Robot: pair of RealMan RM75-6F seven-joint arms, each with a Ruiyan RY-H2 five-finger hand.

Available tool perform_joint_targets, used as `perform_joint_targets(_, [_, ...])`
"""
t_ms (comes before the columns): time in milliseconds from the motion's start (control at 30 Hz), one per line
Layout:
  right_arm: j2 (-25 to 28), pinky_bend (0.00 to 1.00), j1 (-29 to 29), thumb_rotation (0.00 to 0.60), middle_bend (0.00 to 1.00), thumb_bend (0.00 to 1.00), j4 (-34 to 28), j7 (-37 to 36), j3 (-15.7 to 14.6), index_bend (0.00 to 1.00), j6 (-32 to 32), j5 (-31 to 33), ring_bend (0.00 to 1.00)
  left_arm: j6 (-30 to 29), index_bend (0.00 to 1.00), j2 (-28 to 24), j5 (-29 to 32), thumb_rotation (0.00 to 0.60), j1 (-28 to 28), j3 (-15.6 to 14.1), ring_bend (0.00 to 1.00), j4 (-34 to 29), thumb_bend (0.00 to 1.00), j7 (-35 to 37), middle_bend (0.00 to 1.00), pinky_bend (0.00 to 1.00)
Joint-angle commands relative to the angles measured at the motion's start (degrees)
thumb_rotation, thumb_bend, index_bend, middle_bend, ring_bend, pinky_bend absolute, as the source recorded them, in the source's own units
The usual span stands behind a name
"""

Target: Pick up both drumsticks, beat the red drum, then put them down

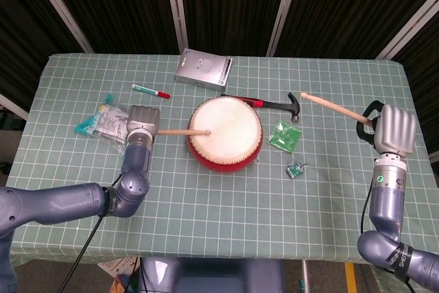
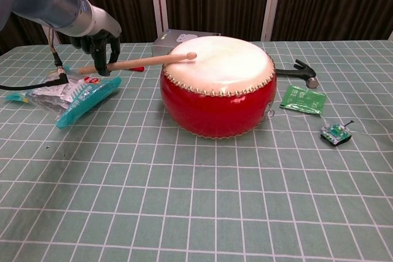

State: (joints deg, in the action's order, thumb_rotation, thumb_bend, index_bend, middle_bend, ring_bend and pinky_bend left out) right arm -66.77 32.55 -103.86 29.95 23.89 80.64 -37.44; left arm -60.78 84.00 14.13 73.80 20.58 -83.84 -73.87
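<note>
Wide bare stretches of the green checked desk (image 1: 226, 197) lie open in front of the red drum with a pale skin (image 1: 225, 133). Left of it a crinkled teal snack packet (image 2: 64, 94) and a green-and-red marker pen (image 1: 151, 90) crowd the way; right, a black-headed hammer (image 1: 278, 103), green foil packet (image 1: 285, 135) and small green module (image 2: 335, 133); behind, a grey metal box (image 1: 203, 68).

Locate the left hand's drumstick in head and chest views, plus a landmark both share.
Head view: left drumstick runs from the left hand rightward, tip over the drumhead's left part.
Chest view: left drumstick at upper left, tip at the drum's near-left rim.
Shared landmark: red drum.
</note>
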Motion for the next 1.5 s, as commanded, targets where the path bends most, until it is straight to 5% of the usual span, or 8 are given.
perform_joint_targets(33, [0.3, 1.0, -0.1, 0.6, 1.0, 0.52, -1.3, 0.6, -0.2, 0.93, 0.9, -0.7, 1.0, -2.9, 0.8, -5.8, -30.9, 0.6, -8.8, 6.8, 1.0, -11.0, 0.59, 31.5, 1.0, 1.0])
perform_joint_targets(167, [0.6, 1.0, -0.5, 0.6, 1.0, 0.52, -3.3, 0.9, -0.4, 0.93, 2.2, -1.6, 1.0, -5.9, 0.79, -9.8, -37.7, 0.6, -14.4, 5.0, 1.0, -18.7, 0.59, 36.9, 1.0, 1.0])
perform_joint_targets(433, [2.2, 1.0, -3.0, 0.6, 1.0, 0.52, -5.9, -1.6, -3.8, 0.93, 1.4, -7.0, 1.0, -10.5, 0.79, -18.5, -52.0, 0.6, -27.9, -5.2, 1.0, -30.9, 0.59, 44.8, 1.0, 1.0])
perform_joint_targets(933, [7.4, 1.0, -14.3, 0.6, 1.0, 0.52, -8.7, -11.2, -17.6, 0.93, 0.2, -25.7, 1.0, -14.8, 0.77, -22.0, -74.3, 0.6, -44.0, -20.8, 1.0, -35.1, 0.58, 53.3, 1.0, 1.0])
perform_joint_targets(1200, [6.5, 1.0, -18.2, 0.6, 1.0, 0.52, -4.2, -11.9, -23.6, 0.93, -0.5, -31.5, 1.0, -16.4, 0.76, -17.6, -79.1, 0.6, -47.3, -23.7, 1.0, -32.5, 0.55, 50.3, 1.0, 1.0])
perform_joint_targets(1500, [4.3, 0.97, -19.5, 0.6, 1.0, 0.52, 3.6, -14.5, -25.6, 0.93, -3.4, -34.5, 1.0, -15.3, 0.74, -10.9, -73.0, 0.6, -47.0, -22.4, 1.0, -28.7, 0.53, 42.2, 1.0, 1.0])
